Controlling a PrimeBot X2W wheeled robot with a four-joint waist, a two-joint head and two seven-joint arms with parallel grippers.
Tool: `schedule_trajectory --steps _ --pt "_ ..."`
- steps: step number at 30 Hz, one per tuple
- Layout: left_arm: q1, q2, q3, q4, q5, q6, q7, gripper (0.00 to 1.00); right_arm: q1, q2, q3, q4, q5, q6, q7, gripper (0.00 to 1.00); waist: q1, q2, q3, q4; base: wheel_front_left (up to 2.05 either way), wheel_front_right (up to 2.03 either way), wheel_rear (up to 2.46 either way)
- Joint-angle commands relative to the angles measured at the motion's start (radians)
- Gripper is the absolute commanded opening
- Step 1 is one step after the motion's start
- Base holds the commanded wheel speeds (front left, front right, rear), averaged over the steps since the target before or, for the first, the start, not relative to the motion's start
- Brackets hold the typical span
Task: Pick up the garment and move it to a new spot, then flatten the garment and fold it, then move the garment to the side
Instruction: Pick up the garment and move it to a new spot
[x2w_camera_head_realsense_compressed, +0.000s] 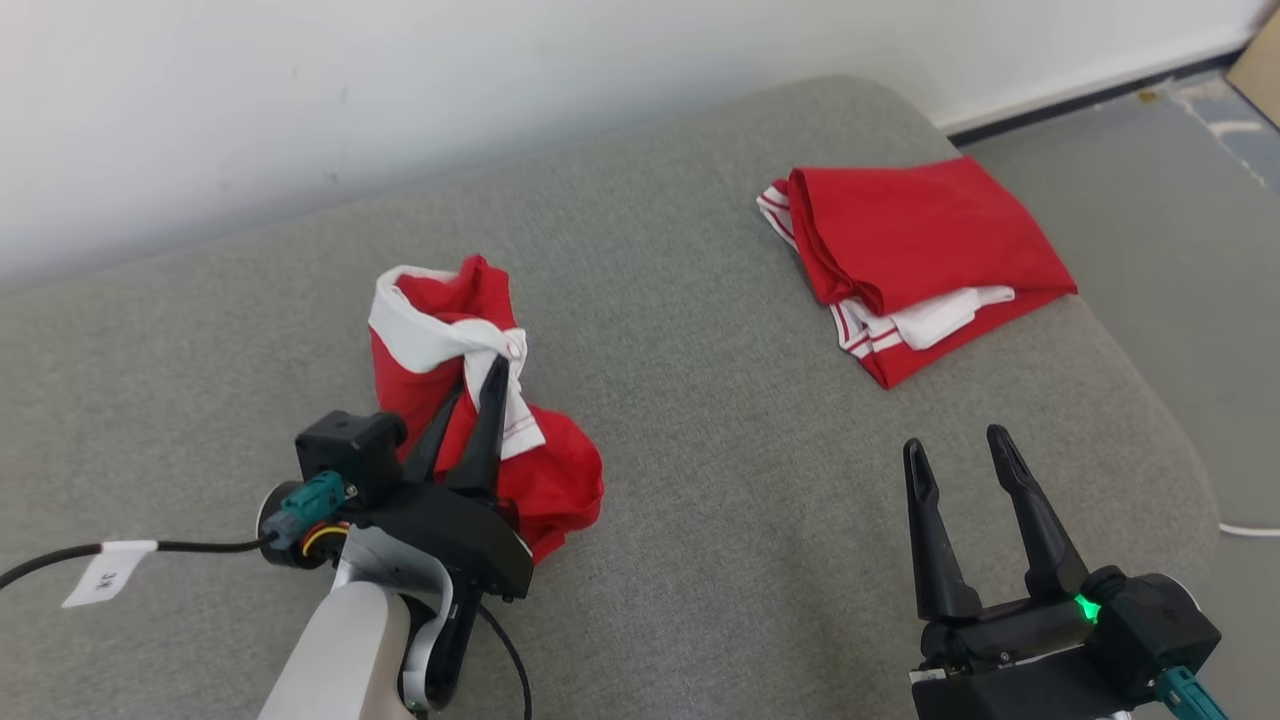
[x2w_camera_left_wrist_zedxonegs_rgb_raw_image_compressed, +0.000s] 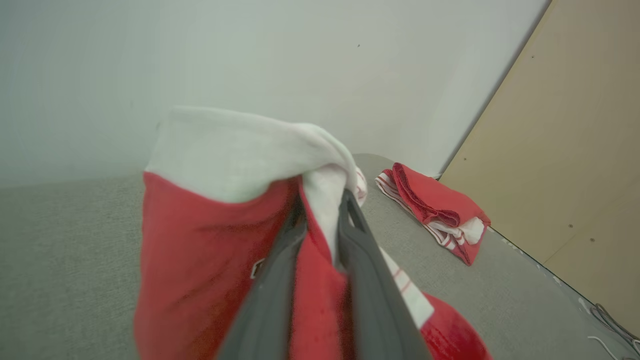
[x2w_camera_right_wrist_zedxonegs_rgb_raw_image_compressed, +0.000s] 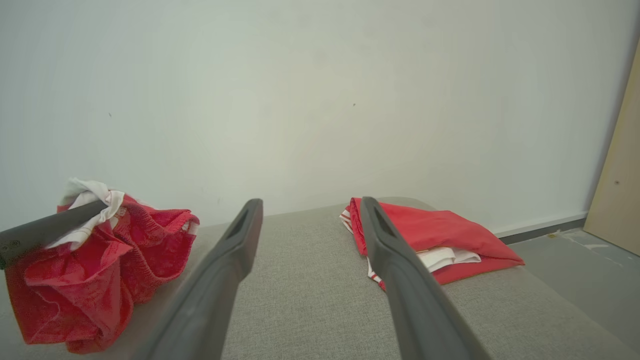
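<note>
Ok, near edge first. Right gripper (x2w_camera_head_realsense_compressed: 956, 440) at 5 o'clock, jaws spread wide, nothing between them, hovering over bare grey cushion (x2w_camera_head_realsense_compressed: 720, 420). Reads as parked: free to take a second corner once the cloth needs spreading.

Left gripper (x2w_camera_head_realsense_compressed: 478, 385) at 8 o'clock, jaws nearly together, pinching the crumpled garment (x2w_camera_head_realsense_compressed: 560, 480) right at its white band (x2w_camera_head_realsense_compressed: 430, 335). Grabbing high on a hem makes sense: the rest hangs off one point instead of dragging as a ball. From the right wrist view the top is pulled up, but the red bulk sags and touches the cushion, so I'd call it the release step, relocation all but done. Flatten and fold all ahead.

Farther out, 1 o'clock: second red-and-white piece (x2w_camera_head_realsense_compressed: 920, 240), folded, near the cushion's far right corner, well apart from the held one. Probably parked there to keep the middle free for flattening.

Beyond that, white wall (x2w_camera_head_realsense_compressed: 400, 100) at 12 o'clock.

Risk: thin pinch on the band could slip under the load.
</note>
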Motion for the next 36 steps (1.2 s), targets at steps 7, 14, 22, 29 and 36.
schedule_trajectory --steps 7,14,22,29,36 --pt "-0.053 0.020 -0.038 0.141 0.037 -0.015 -0.077 0.40 -0.025 0.002 0.000 -0.011 0.009 -0.003 0.000 1.00 -0.0002 0.0000 0.095 -0.010 0.00 0.00 0.00" --pt "-0.062 0.012 -0.065 0.178 0.033 -0.024 -0.134 1.00 -0.017 0.002 -0.003 0.005 0.018 -0.003 0.000 1.00 -0.0002 0.0000 0.070 0.038 0.00 0.00 0.00" --pt "0.049 0.000 -0.079 0.079 0.016 -0.013 -0.196 1.00 0.012 0.002 -0.002 0.030 0.004 -0.003 0.000 1.00 -0.0002 0.0000 -0.023 0.145 0.00 0.00 0.00" --pt "0.208 0.015 -0.005 -0.061 0.037 0.004 -0.204 1.00 0.036 0.002 0.006 0.048 0.002 -0.003 0.000 1.00 -0.0002 0.0000 -0.088 0.233 0.00 0.00 0.00" --pt "0.370 0.016 0.103 -0.186 0.089 0.009 -0.203 1.00 0.060 0.002 -0.003 0.061 0.011 -0.003 0.000 1.00 -0.0002 0.0000 -0.137 0.292 0.00 0.00 0.00"
